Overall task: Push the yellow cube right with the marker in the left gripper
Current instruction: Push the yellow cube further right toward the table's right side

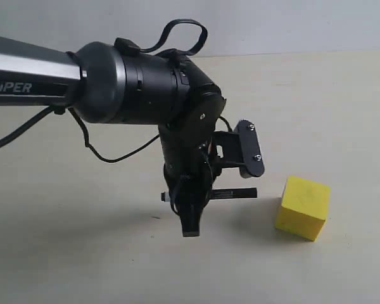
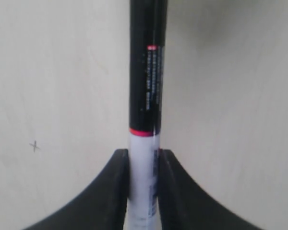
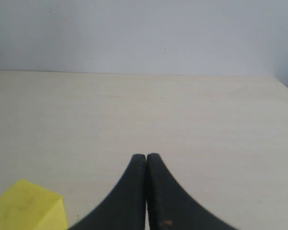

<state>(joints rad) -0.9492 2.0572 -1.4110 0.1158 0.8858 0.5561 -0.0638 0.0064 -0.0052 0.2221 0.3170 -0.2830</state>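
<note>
The yellow cube [image 1: 302,207] rests on the table at the right of the exterior view, and one corner of the yellow cube [image 3: 29,207] shows in the right wrist view. My left gripper [image 1: 191,215] points down at the table, shut on the marker [image 1: 231,193], which lies level with its black tip toward the cube, a short gap away. In the left wrist view the marker [image 2: 146,96] runs straight out from between the jaws of the left gripper [image 2: 143,158], which clamp its white barrel. My right gripper [image 3: 146,158] is shut and holds nothing.
The pale table [image 1: 82,253] spreads all round, with a grey wall [image 1: 272,25] behind it. A cable [image 1: 114,157] loops under the left arm. A small pencilled cross [image 2: 34,146] marks the tabletop.
</note>
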